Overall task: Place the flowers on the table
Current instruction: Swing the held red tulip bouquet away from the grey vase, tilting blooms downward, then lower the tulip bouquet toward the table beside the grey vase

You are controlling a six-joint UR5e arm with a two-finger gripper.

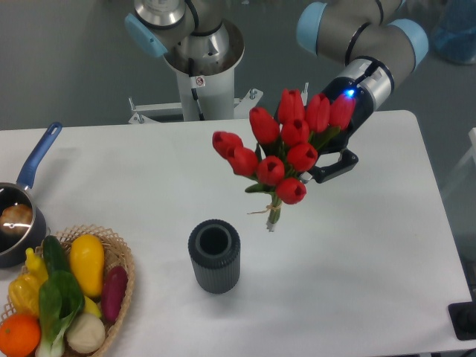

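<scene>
The flowers [282,145], a bunch of red tulips with green stems tied with tan twine, hang in the air above the white table [357,253], blooms toward the camera and stem ends pointing down near the middle. My gripper [321,165] is behind the bunch at its right side and shut on the flowers; the blooms hide most of its fingers. The stem ends are just right of and above a dark grey ribbed vase [214,255], which stands upright and empty.
A wicker basket [119,260] with colourful vegetables sits at the front left corner. A dark pot with a blue handle [30,175] stands at the left edge. The robot's white base [201,74] is at the table's back edge.
</scene>
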